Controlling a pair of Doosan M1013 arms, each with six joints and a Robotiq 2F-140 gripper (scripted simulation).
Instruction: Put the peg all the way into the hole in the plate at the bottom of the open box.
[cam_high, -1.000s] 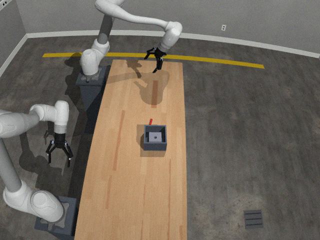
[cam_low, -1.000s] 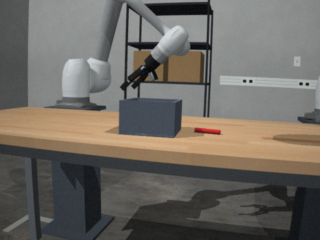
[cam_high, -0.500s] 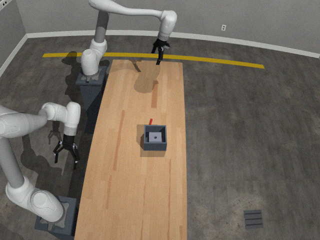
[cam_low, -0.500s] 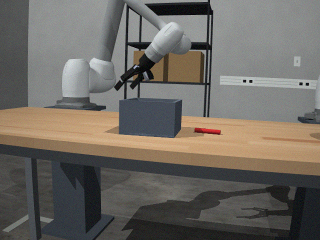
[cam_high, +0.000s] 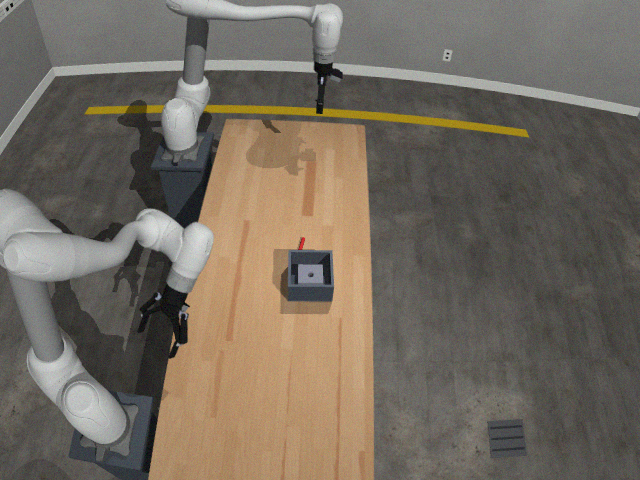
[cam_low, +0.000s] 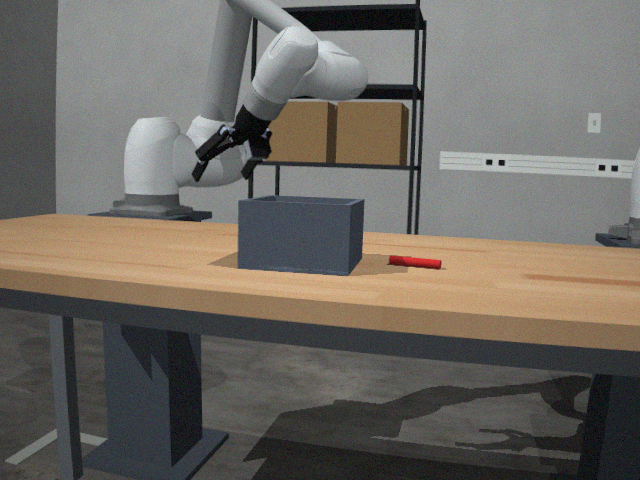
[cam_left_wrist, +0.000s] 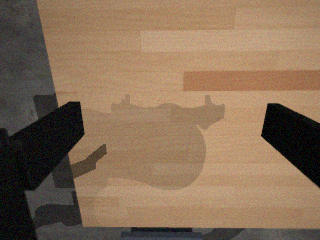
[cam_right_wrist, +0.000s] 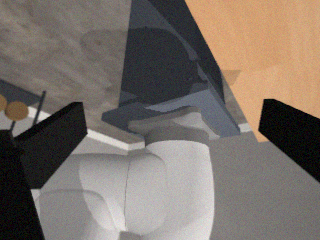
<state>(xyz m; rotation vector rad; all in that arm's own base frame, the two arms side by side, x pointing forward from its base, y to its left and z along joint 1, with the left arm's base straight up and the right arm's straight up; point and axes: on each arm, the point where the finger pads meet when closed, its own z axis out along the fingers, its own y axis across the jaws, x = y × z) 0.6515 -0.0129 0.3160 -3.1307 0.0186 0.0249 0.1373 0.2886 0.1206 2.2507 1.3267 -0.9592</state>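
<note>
The red peg (cam_high: 301, 243) (cam_low: 415, 262) lies flat on the table, a short gap from the box. The open grey-blue box (cam_high: 310, 293) (cam_low: 294, 235) stands on the table. The light plate (cam_high: 318, 280) with its round, empty hole (cam_high: 310, 274) shows at the box bottom in the top view; the box walls hide it in the exterior view. My left gripper (cam_high: 320, 107) (cam_left_wrist: 173, 119) is open and empty, fingers down, high near the table's far end, away from the peg. My right gripper (cam_high: 159, 339) (cam_low: 222, 174) (cam_right_wrist: 172, 116) is open and empty, raised by the table's left edge in the top view.
The long wooden table (cam_high: 268, 387) (cam_low: 155, 286) carries box and peg. Both arms stand on pedestals along its left side in the top view. The right arm's own base (cam_right_wrist: 177, 155) shows between its fingers. A shelf (cam_low: 336, 166) with cardboard boxes stands behind the table.
</note>
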